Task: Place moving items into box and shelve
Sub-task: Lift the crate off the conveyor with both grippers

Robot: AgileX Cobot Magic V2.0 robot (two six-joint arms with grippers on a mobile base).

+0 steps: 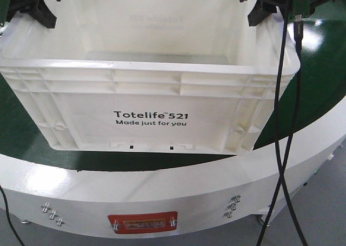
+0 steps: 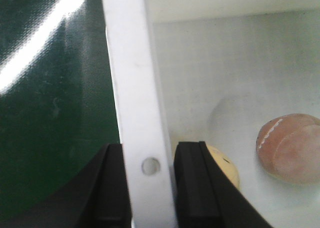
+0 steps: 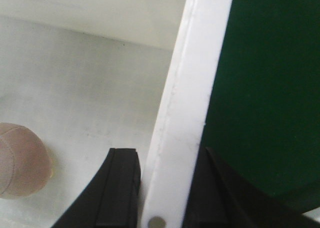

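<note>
1. Both toys lie inside the box (image 1: 151,121): the cream toy (image 2: 226,169) sits against the gripped wall, and the reddish-brown toy (image 2: 290,148) is at its 3 o'clock, apart from it.
2. The left gripper (image 2: 149,158), at the box's 10 o'clock, and the right gripper (image 3: 167,160), at 2 o'clock, each have jaws clamped across the rim, one pad inside and one outside.
3. Gripping opposite sides probably serves to lift the box level off the table (image 1: 324,89) for shelving.

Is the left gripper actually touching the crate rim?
Touching. The left wrist view shows the left gripper straddling the crate rim, its black fingers pressed flush against both sides with no gap visible.
</note>
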